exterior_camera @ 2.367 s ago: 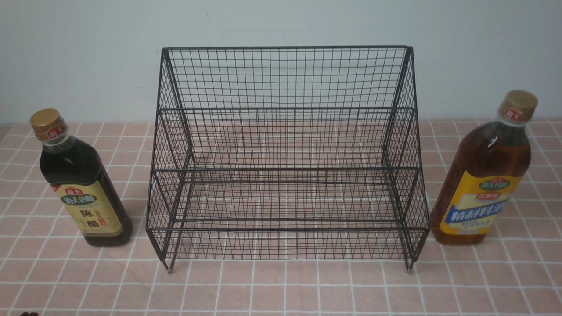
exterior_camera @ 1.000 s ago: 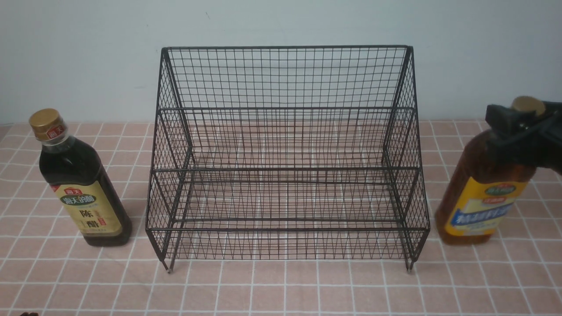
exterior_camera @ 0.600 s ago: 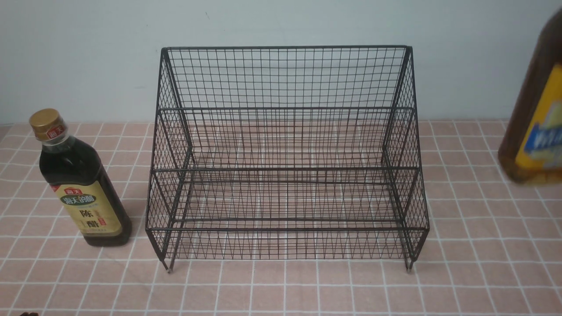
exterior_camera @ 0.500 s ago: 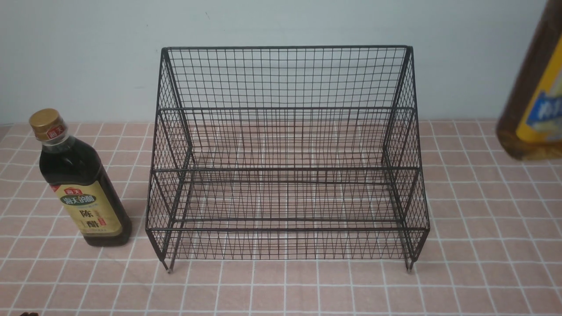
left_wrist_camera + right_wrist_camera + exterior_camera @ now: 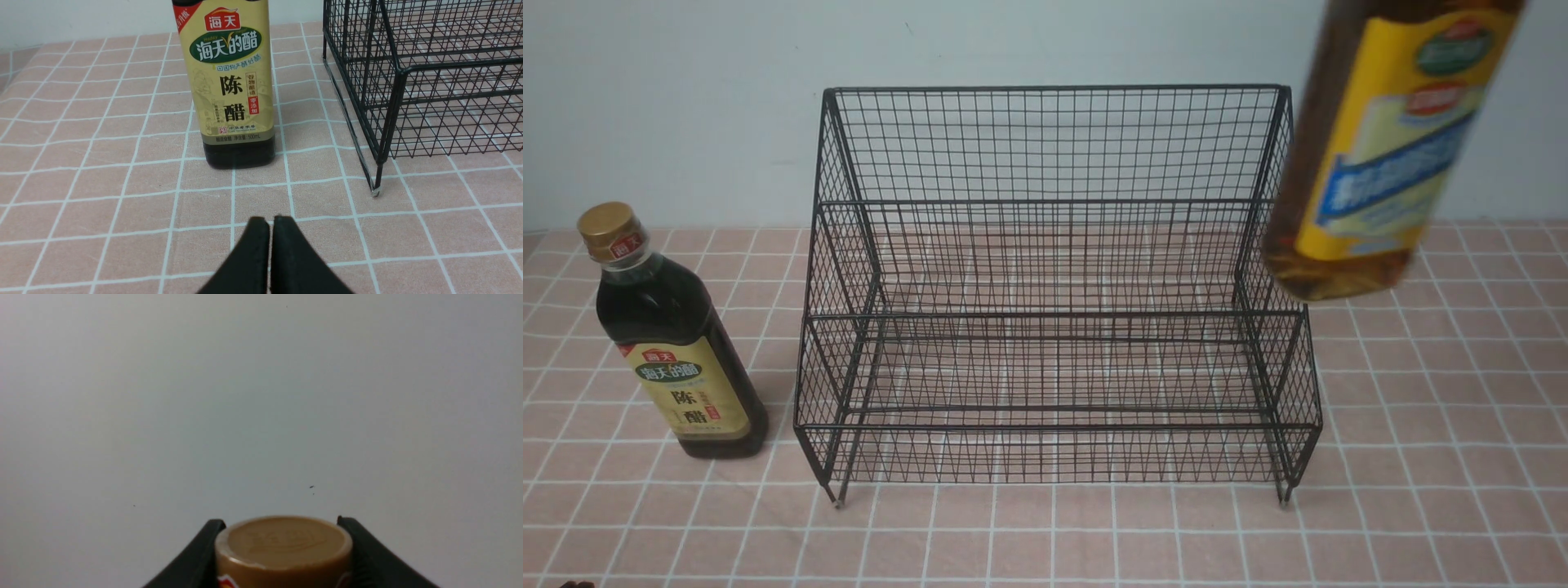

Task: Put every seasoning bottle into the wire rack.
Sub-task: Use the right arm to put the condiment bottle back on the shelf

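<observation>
- Right gripper (image 5: 282, 522) first: clenched around the neck end of a big clear plastic bottle of amber liquid (image 5: 1388, 147), just under or around the round gold cap (image 5: 284, 547); exact contact spot hard to tell.
- Hanging in the air, base down, yellow-and-blue label towards the front camera. Overlapping the right end of the big black wire-mesh stepped rack (image 5: 1054, 313) in the front view, but not in it. Can't tell from this angle how far above or in front of the mesh.
- So, step in hand, imo: carrying this one over to the rack. Best to bring the base well inside the right side panel before going down, and high enough to clear the crossbars.
- Then lower slowly and fairly upright, base flat on the mesh. Easy to snag a bottom edge on a wire bar, or swing a bit, being heavy-looking and gripped only up top.
- No letting go until properly settled, then open wide and back off straight up, so as not to tip anything.
- Left gripper (image 5: 270, 222): closed, nothing between the tips, near the front of the scene.
- Smaller bottle of near-black liquid with a beige label (image 5: 686, 359): standing on the pink checked cloth (image 5: 947, 539), just left of the rack. Probably next.
</observation>
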You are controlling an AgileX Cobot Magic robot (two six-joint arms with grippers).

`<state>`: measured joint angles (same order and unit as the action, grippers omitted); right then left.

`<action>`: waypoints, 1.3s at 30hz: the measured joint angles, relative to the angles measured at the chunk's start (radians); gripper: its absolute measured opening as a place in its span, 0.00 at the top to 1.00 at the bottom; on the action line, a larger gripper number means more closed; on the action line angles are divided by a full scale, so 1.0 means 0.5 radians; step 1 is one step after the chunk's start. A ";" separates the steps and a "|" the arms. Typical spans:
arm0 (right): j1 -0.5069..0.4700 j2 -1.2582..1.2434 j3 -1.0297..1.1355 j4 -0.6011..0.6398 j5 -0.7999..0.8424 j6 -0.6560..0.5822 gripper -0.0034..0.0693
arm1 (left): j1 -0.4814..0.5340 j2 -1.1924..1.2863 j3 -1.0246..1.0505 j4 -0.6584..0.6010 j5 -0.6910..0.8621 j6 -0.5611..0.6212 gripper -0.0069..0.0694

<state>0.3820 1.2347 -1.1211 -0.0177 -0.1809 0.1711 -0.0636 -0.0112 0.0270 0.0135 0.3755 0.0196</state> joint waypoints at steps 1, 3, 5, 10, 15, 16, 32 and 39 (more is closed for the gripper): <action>0.013 0.031 0.000 0.035 -0.025 -0.005 0.52 | 0.000 0.000 0.000 0.000 0.000 0.000 0.92; 0.037 0.104 0.000 0.117 -0.089 -0.036 0.52 | 0.000 0.000 0.000 0.000 0.000 0.000 0.92; 0.056 0.169 0.000 0.183 -0.134 -0.082 0.52 | 0.000 0.000 0.000 0.000 0.000 0.000 0.92; 0.065 0.279 0.000 0.298 -0.187 -0.217 0.52 | 0.000 0.000 0.000 0.000 0.000 0.000 0.92; 0.065 0.372 0.000 0.317 -0.194 -0.294 0.52 | 0.000 0.000 0.000 0.000 0.000 0.000 0.92; 0.065 0.381 0.000 0.317 -0.212 -0.294 0.52 | 0.000 0.000 0.000 0.000 0.000 0.000 0.92; 0.079 0.490 0.000 0.331 -0.163 -0.393 0.52 | 0.000 0.000 0.000 0.000 0.000 0.000 0.92; 0.107 0.570 0.000 0.327 0.169 -0.447 0.52 | 0.000 -0.002 0.000 0.000 0.000 0.000 0.92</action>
<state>0.4353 1.5196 -1.1211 0.1457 -0.0966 -0.0526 -0.0636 -0.0119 0.0270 0.0135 0.3755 0.0196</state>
